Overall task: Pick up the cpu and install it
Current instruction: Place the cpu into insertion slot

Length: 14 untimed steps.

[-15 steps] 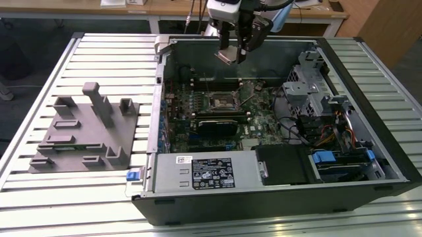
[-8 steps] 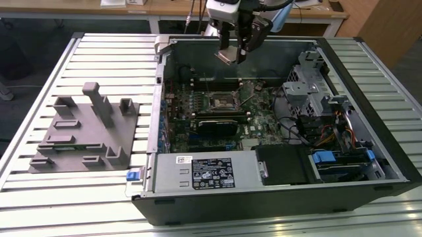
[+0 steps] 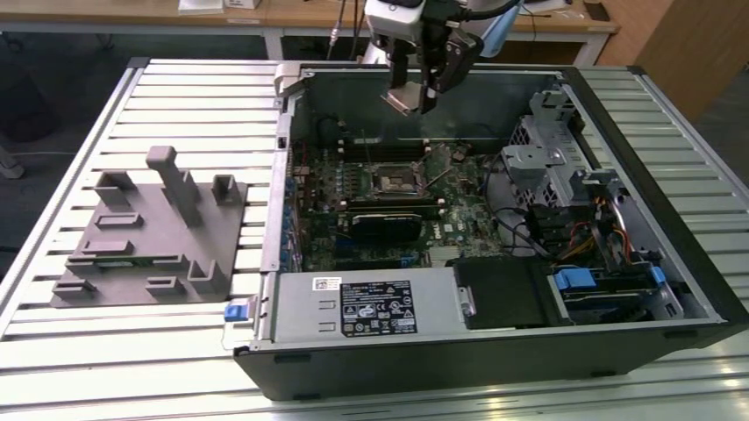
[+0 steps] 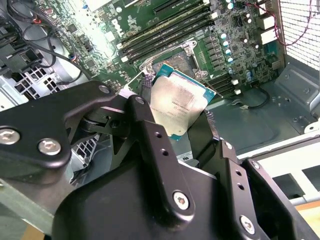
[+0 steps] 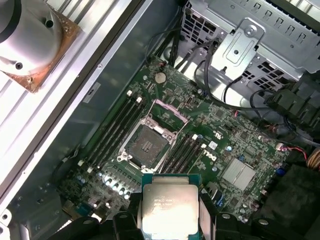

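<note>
My gripper [image 3: 418, 95] hangs over the back of the open computer case [image 3: 293, 219], shut on the cpu [image 3: 406, 99]. In both wrist views the cpu [image 4: 176, 104] [image 5: 169, 204] shows as a silver-grey square with a green rim, pinched at two opposite edges by the black fingers [image 4: 145, 125]. Below it on the green motherboard lies the open socket [image 5: 146, 146] with its metal frame lifted, bare contacts showing. In the exterior view the socket [image 3: 395, 182] sits nearer the front than the gripper, well beneath it.
Memory slots [image 5: 116, 127] flank the socket on both sides. A metal drive cage [image 3: 562, 167] and cables fill the case's right part in the exterior view; the power supply [image 3: 363, 303] lies along the front. A grey fixture [image 3: 153, 237] stands on the slatted table at the exterior view's left.
</note>
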Each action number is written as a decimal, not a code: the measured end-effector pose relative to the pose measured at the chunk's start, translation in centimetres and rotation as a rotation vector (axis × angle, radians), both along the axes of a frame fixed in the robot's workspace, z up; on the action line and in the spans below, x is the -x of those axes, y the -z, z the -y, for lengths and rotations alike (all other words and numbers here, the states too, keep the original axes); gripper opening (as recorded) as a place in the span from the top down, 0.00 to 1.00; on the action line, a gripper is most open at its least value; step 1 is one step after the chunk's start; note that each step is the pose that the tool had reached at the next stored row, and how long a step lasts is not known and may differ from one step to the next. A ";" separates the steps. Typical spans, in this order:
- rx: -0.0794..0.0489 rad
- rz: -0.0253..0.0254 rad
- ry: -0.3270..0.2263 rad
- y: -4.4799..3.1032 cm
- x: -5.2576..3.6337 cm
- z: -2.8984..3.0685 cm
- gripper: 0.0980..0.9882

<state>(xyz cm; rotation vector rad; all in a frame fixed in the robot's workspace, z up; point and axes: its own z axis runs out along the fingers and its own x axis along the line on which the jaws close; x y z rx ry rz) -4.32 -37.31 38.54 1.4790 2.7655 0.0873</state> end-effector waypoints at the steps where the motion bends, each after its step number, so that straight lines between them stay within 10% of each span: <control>1: 0.000 0.0000 0.002 0.01 0.00 0.00 0.50; 14: 0.000 0.0001 0.024 0.39 0.01 0.00 0.50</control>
